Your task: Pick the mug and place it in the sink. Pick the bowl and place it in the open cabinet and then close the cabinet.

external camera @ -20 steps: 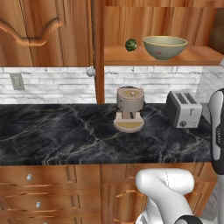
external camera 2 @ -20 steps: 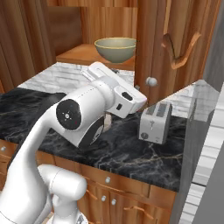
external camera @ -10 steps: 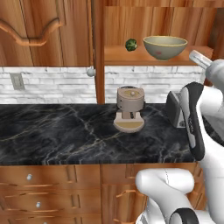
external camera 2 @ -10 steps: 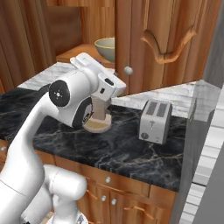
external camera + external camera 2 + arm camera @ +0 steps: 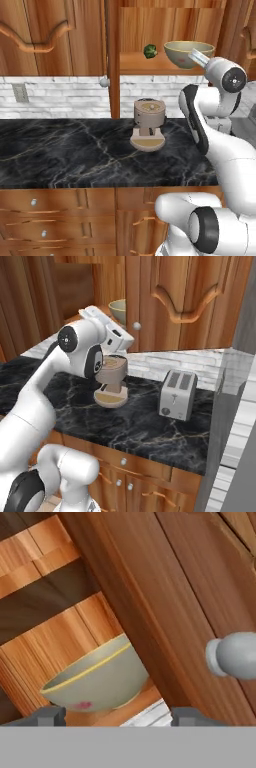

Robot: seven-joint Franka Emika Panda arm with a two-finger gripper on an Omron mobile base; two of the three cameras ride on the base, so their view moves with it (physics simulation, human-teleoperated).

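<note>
Green ball [image 5: 149, 50] on cabinet [image 5: 60, 55] shelf, left of bowl [image 5: 185, 53]; bowl sits on same shelf, inside open cabinet. Coffee machine [image 5: 148, 123] on black marble counter [image 5: 65, 155] below. Gripper [image 5: 118, 716] raised before bowl, jaws wide, holding nothing. Door knob [image 5: 235, 655] at right. Toaster [image 5: 178, 394] right of coffee machine

Pale olive bowl [image 5: 189, 53] upright on the shelf of the reddish-brown cabinet [image 5: 150, 30], door ajar.

A black marble table [image 5: 75, 150] runs beneath a white brick wall [image 5: 60, 95] (with an outlet [image 5: 20, 92]). Reddish wooden drawers [image 5: 55, 220] with round knobs sit below; a grey wall [image 5: 235, 421] stands right.
</note>
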